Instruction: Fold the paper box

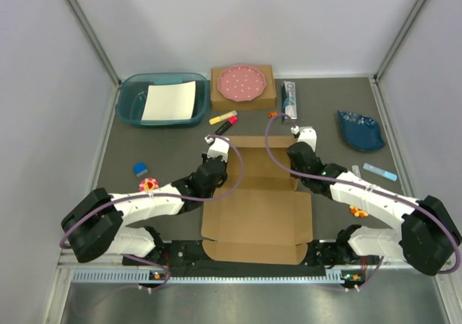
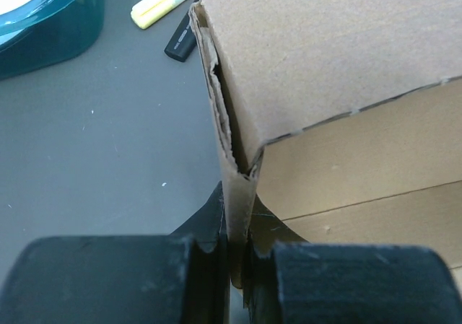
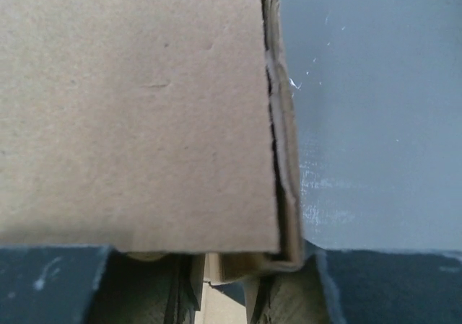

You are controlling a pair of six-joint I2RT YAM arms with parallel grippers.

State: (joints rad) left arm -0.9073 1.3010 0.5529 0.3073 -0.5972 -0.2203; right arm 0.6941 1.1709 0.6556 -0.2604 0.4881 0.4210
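- The paper box point(image 1: 256, 219) sits mid-table point(image 1: 166, 151), right in front of both arm bases. Its near panels lie flat and its far half is rising into walls.
- Left gripper point(image 2: 238, 263) has its jaws drawn narrow, pinching the doubled left side wall near the far corner. That grip looks meant to press the folded-over flap tight so the wall stands upright.
- Right gripper point(image 3: 225, 273) has its jaws slightly open and widening at the right wall's double layer. The plies gape a little above the jaws.
- My read is that squeezing the left wall keeps the box from skidding sideways.
- Just beyond the box lie a yellow highlighter point(image 1: 222, 116) and a pink marker point(image 1: 228, 125).
- Further back sit a teal basin point(image 1: 128, 100) and a smaller box point(image 1: 263, 99) carrying a pink plate point(image 1: 242, 83), well apart from the work.
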